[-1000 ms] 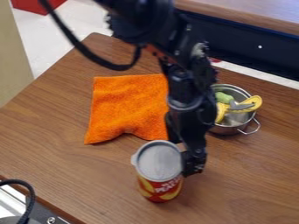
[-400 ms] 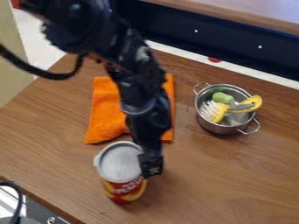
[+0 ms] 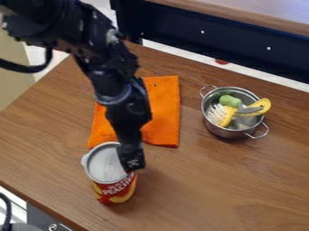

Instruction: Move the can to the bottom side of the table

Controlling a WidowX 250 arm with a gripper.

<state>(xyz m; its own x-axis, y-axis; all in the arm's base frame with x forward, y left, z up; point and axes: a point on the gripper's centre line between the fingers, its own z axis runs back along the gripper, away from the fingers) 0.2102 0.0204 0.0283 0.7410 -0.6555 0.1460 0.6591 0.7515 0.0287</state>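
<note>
Brown wood carries the scene in the camera view: on the worktop (image 3: 205, 194), the can (image 3: 116, 191) is lid up near the lower left edge, in front of an orange cloth (image 3: 163, 113). Jaws at its right side are well placed to steer it toward the left; how far open they are, or whether they grip it, one cannot tell. The pot (image 3: 224, 131) sits well apart, probably out of harm's way.
</note>
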